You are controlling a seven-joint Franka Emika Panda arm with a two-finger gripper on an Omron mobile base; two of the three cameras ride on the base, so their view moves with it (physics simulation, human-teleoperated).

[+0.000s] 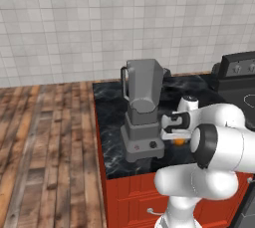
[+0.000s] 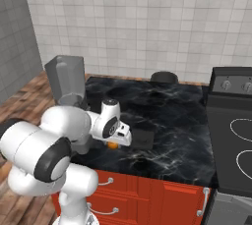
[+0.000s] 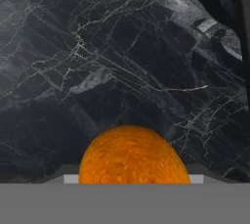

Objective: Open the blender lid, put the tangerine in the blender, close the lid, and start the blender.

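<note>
The grey blender (image 1: 143,110) stands at the counter's front left, its jar top bare, with a black knob and a red button on its base. A dark cap that looks like the blender lid (image 2: 164,77) lies on the counter just right of my gripper. The tangerine (image 3: 133,157), small and bright orange, rests on the black marble just right of the blender base (image 1: 180,141) (image 2: 113,145). My gripper (image 3: 133,179) reaches down over it, and its two fingertips sit tight against the fruit's sides. It is shut on the tangerine, which still touches the counter.
The black marble counter (image 2: 172,121) tops red drawers. A black stove (image 2: 234,121) adjoins it on the right. A tiled wall runs behind, and a wooden floor (image 1: 45,147) lies to the left. My own white arm crosses low in front of the blender.
</note>
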